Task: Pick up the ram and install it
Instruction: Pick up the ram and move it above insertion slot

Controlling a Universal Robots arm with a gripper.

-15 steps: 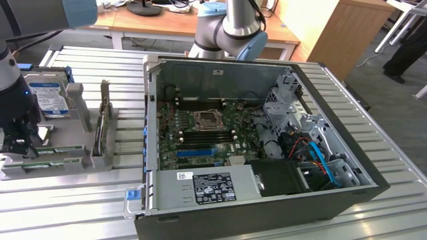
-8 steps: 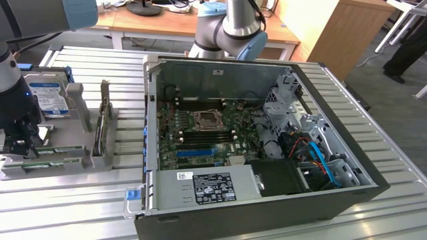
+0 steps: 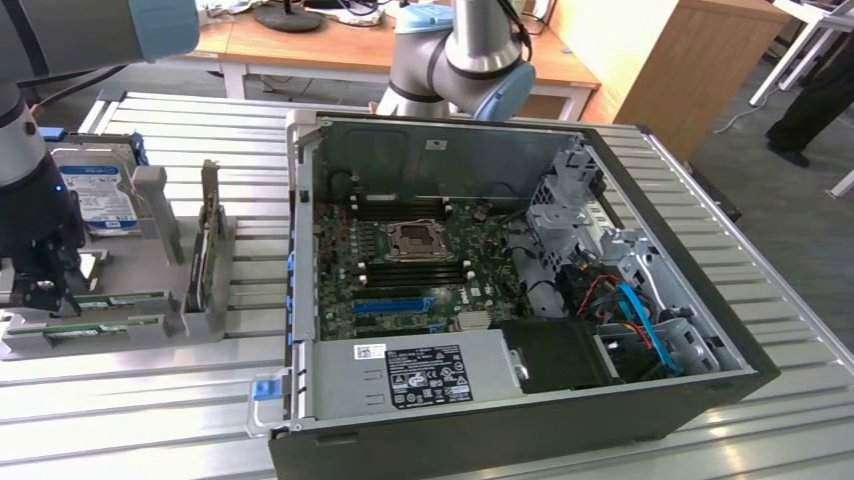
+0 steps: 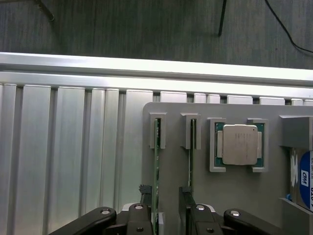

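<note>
Two ram sticks stand on edge in a grey holder (image 4: pixel 230 191). One ram (image 4: pixel 156 161) runs between my gripper's (image 4: pixel 165 208) open fingers; the other ram (image 4: pixel 191 156) lies just outside the black finger (image 4: pixel 185 198) nearest it. Nothing is gripped. In the exterior view my gripper (image 3: pixel 43 292) hangs low over the holder (image 3: pixel 134 325) at the exterior view's left, where the green ram edges (image 3: pixel 120 300) show. The open computer case (image 3: pixel 534 300) sits in the middle, and its motherboard has dark memory slots (image 3: pixel 400 262) beside the processor socket (image 3: pixel 412 238).
A square silver processor chip (image 4: pixel 239 144) rests in the holder next to the sticks. A hard drive with a blue-and-white label (image 3: pixel 100 195) stands at the holder's far end. Everything rests on a ribbed aluminium table (image 3: pixel 200 400). A person's legs (image 3: pixel 814 90) are at the exterior view's far right.
</note>
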